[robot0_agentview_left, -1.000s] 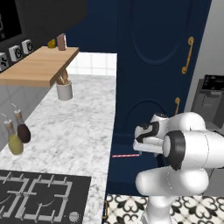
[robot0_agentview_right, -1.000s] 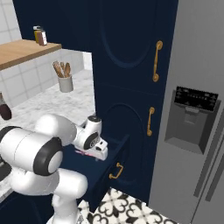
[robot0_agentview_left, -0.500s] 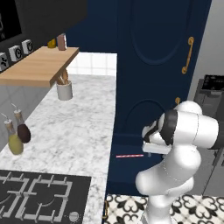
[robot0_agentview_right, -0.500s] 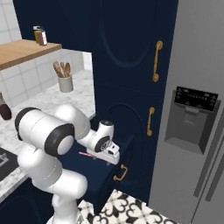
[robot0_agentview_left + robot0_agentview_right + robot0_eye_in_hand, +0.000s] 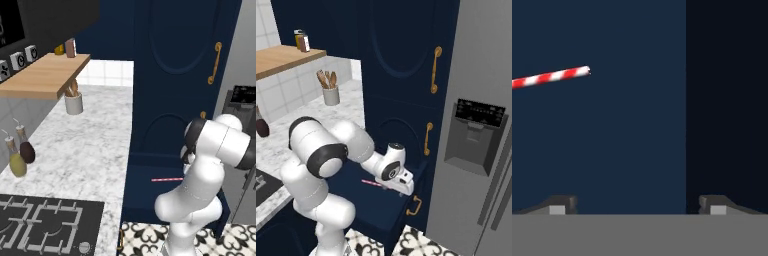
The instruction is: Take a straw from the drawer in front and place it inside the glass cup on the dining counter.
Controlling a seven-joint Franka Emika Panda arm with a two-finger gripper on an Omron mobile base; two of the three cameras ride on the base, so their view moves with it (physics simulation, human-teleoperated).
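Claw (image 5: 637, 202) wide open, empty, over the open drawer (image 5: 612, 140). Red-white striped straw (image 5: 552, 77) lies off to one side; shift across, centre fingers on it, then descend and pinch.

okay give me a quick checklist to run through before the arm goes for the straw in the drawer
1. Drawer pulled out: ok.
2. Straw lying loose on the drawer floor: ok.
3. Tool open, nothing between its tips: ok.
4. Tool lined up over the straw: not ok; in the hand view the straw sits far off toward the upper left.
5. Straw free of neighbouring items: ok, only bare navy floor around it.
6. Glass cup ready on the dining counter: cannot tell.
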